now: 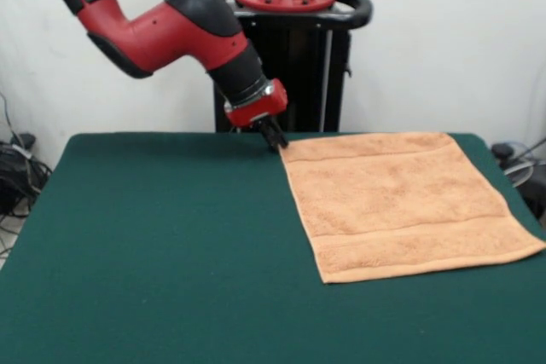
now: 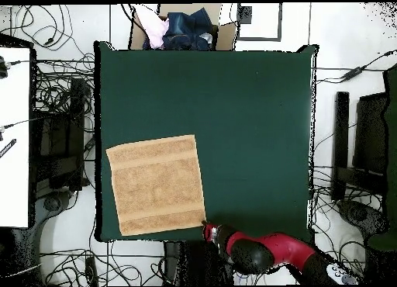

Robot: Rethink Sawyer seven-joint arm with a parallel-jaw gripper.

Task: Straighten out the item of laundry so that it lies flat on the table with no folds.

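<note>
The tan terry towel (image 1: 392,202) lies spread flat on the right part of the dark green table (image 1: 153,245), with woven bands near its far and near edges. Its right corners reach the table's edge. No label shows. My gripper (image 1: 275,138) is down at the towel's far left corner, touching or just above it. In the overhead view the towel (image 2: 155,184) lies at the table's (image 2: 256,129) lower left, and the gripper (image 2: 206,226) is at its lower right corner.
The robot's black pedestal (image 1: 286,49) stands behind the table's far edge. A cardboard box of clothes (image 2: 182,28) sits beyond the table's opposite side. Cables (image 2: 62,90) lie on the floor around the table.
</note>
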